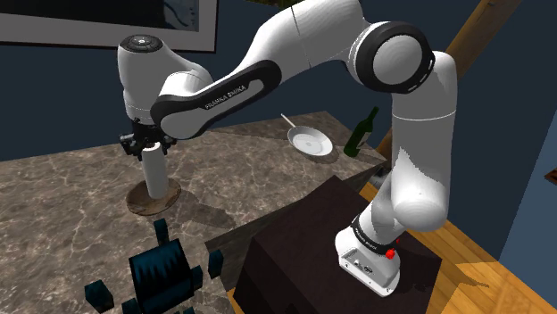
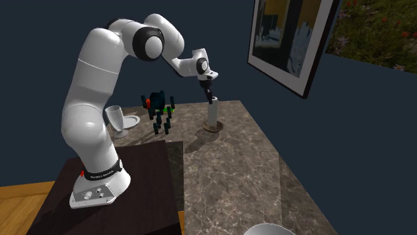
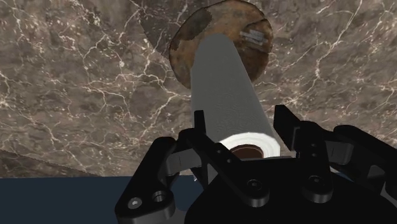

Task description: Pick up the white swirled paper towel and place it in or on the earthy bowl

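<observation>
Paper towel (image 3: pixel 224 83) stands upright on brown bowl (image 3: pixel 186 54), gripper (image 3: pixel 242 118) clasping its top; placement looks nearly done; next: release, lift clear

Two outer views overlooked the desk (image 1: pixel 62 192) from different sides; wrist view hung close above the shared bowl (image 3: pixel 216 19).

Arm (image 1: pixel 234 87) stretched out, elbow high — end effector (image 1: pixel 150 145) pointing down, fingers (image 3: pixel 201 132) clamped.
</observation>
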`<act>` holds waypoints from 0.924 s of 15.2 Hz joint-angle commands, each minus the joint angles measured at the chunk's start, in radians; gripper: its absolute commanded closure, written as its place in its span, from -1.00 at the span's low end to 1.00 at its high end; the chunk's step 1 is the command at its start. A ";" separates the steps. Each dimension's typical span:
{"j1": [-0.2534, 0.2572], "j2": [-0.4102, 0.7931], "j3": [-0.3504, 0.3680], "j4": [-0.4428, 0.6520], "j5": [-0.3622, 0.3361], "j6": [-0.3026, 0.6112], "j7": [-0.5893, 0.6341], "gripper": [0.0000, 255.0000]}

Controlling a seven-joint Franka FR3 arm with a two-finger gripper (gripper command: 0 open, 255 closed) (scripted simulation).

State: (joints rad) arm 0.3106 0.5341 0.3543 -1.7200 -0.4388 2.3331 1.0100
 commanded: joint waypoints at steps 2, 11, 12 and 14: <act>0.003 0.017 -0.008 -0.011 -0.013 0.027 0.011 1.00; 0.003 0.017 -0.008 -0.011 -0.013 0.027 0.011 -1.00; 0.003 0.017 -0.008 -0.011 -0.013 0.027 0.011 -1.00; 0.003 0.017 -0.008 -0.011 -0.013 0.027 0.011 -1.00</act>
State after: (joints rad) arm 0.3138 0.5508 0.3464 -1.7309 -0.4513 2.3599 1.0208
